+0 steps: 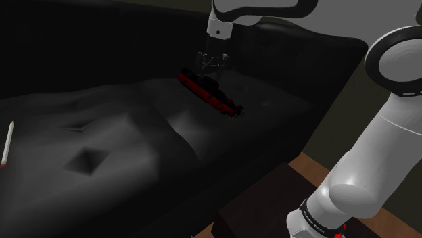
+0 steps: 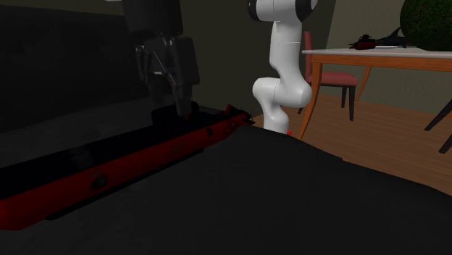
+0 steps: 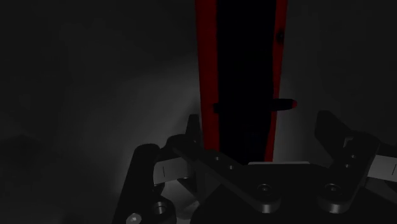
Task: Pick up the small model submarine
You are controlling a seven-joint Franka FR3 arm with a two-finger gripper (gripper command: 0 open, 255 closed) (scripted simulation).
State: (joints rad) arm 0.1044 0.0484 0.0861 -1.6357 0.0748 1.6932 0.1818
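The small model submarine [image 1: 211,93] is long, with a red hull and a black top, and lies on the dark sofa seat [image 1: 122,135] close to the backrest. It runs across the second exterior view [image 2: 145,148] and straight ahead of the hand in the wrist view [image 3: 242,63]. My black gripper [image 1: 214,65] hangs right over its middle, near the raised sail [image 2: 176,110]. The fingers [image 3: 193,127] stand apart on either side of the hull. One is close to the red edge and the other has a gap, so the gripper [image 3: 257,124] is open.
A thin white stick with a red tip [image 1: 7,145] lies on the seat at the shoulder view's left. The sofa backrest [image 1: 297,47] rises behind the submarine. A wooden table [image 2: 377,58] with a dark model on it, a red chair [image 2: 329,76] and a wooden floor [image 2: 391,138] lie beyond.
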